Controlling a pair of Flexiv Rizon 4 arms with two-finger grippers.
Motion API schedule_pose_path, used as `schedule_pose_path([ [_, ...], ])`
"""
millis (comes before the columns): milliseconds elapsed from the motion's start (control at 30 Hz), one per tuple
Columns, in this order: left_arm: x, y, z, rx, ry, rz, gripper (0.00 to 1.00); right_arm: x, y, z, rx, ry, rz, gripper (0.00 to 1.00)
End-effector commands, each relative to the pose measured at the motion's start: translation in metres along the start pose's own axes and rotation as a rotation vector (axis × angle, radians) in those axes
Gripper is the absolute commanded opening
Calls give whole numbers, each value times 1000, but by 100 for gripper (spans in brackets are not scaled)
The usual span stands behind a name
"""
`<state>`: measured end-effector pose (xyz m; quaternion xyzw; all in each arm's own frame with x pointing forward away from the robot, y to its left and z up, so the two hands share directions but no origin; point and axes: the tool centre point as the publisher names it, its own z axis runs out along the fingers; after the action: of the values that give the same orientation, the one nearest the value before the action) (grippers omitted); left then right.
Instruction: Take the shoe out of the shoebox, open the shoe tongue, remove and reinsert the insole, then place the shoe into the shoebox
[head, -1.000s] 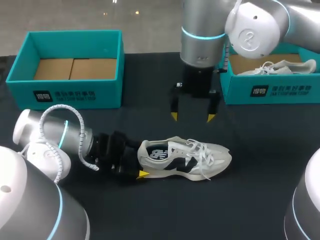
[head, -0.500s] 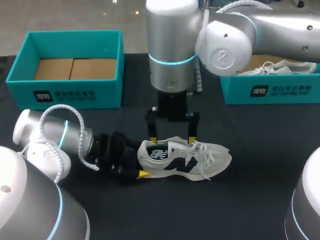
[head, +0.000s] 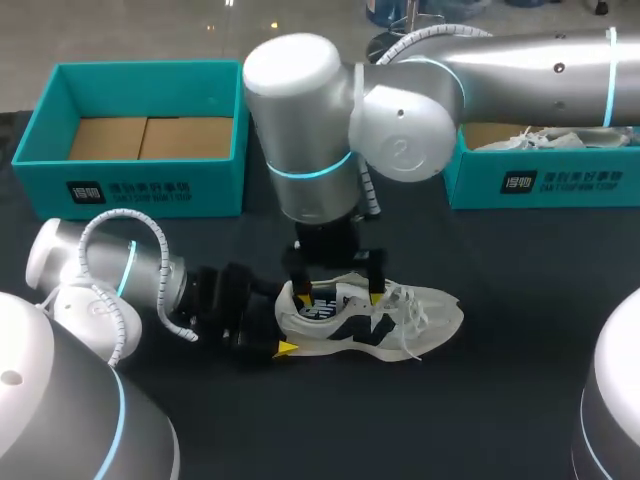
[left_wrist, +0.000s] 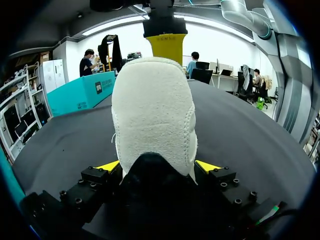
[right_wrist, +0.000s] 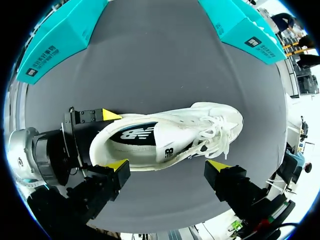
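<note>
**Change.** Right arm: a second ago it stood back near the right shoebox, its tool high over bare desk. Half a second ago it was over the shoe. It is now further toward the left side and lower, with its yellow tips down at the shoe's opening. Left arm, shoe and both boxes: same places as before.

**Right arm, pose.** Enters from the right, crosses the middle, wrist turned straight down. Right tool: fingers spread wide, lined up along the shoe. One tip is at the heel end of the opening, the other at the tongue where the laces begin. Contact with the shoe cannot be told. In its own wrist view the right tool is equally spread, and the shoe lies lengthwise just ahead of the tips with its insole showing.

**Left arm, pose.** Lies low and nearly level over the desk, coming in from the left. Left tool: pinching the shoe's heel from both sides. In its wrist view the left tool has one yellow tip against each side of the heel.

**Shoe.** White with dark side panels, on its sole on the desk, outside both boxes, toe toward the right.

**Boxes.** Left shoebox: teal, open, cardboard floor showing. Right shoebox: teal, open, containing a second white shoe.
</note>
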<state>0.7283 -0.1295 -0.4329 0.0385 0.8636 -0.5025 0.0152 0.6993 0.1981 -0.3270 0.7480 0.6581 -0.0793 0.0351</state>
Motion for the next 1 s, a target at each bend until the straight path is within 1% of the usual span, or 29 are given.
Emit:
schedule_pose_path([
  [33,0,3,2,-3,1,1,0,1,-1,6,-26,-39,17,100],
  [133,0,3,2,-3,1,1,0,-3,3,9,-50,-40,24,100],
  [367,0,3,2,-3,1,1,0,-12,13,20,-111,-89,16,100],
  [467,0,3,2,-3,1,1,0,-16,18,25,-120,-103,12,100],
  [567,0,3,2,-3,1,1,0,-22,21,34,-112,-102,17,100],
  [700,0,3,2,-3,1,1,0,-26,24,35,-117,-91,20,100],
  [733,0,3,2,-3,1,1,0,-27,25,36,-117,-91,18,93],
  [767,0,3,2,-3,1,1,0,-28,26,37,-117,-87,21,49],
  [800,0,3,2,-3,1,1,0,-29,27,37,-116,-86,21,34],
  [833,0,3,2,-3,1,1,0,-30,28,37,-118,-84,23,9],
  [867,0,3,2,-3,1,1,0,-32,28,36,-119,-82,26,0],
  [1000,0,3,2,-3,1,1,0,-44,27,29,-128,-83,55,0],
])
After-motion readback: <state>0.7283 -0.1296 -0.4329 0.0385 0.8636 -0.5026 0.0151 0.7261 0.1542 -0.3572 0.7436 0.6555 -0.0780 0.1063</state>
